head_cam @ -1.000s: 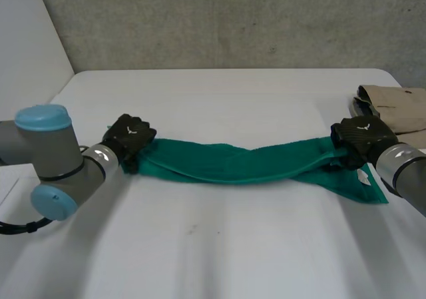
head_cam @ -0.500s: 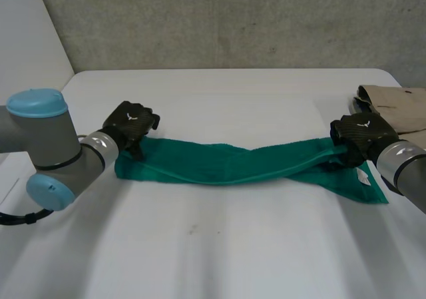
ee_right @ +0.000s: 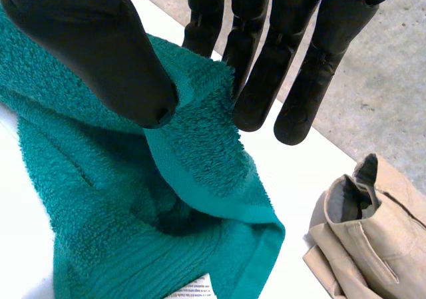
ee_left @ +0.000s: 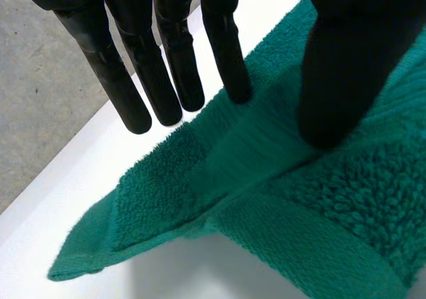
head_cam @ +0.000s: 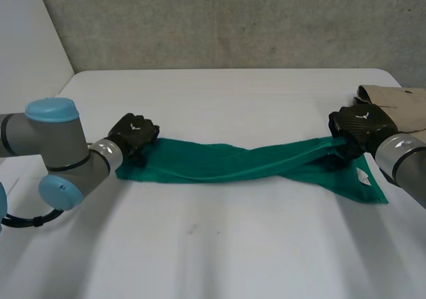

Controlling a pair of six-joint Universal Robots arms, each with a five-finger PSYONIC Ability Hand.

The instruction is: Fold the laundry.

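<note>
A green towel (head_cam: pixel 219 162) lies stretched and twisted across the middle of the white surface (head_cam: pixel 213 246), running from near the left edge almost to the right edge. The left hand (head_cam: pixel 133 134) sits on the towel's left end. In its wrist view, its straight fingers (ee_left: pixel 226 52) and thumb are still apart over the cloth near that end's corner. The right hand (head_cam: pixel 357 127) grasps the towel's right end, with a bunched edge of cloth caught between its thumb and fingers (ee_right: pixel 266 66) and lifted slightly off the surface. Below that hand the rest of the end spreads flat, showing a white tag (head_cam: pixel 363 176). A folded beige garment (head_cam: pixel 399 106) lies at the surface's right edge, just beside the right hand and apart from the towel. A grey wall (head_cam: pixel 233 19) stands behind the far edge.
</note>
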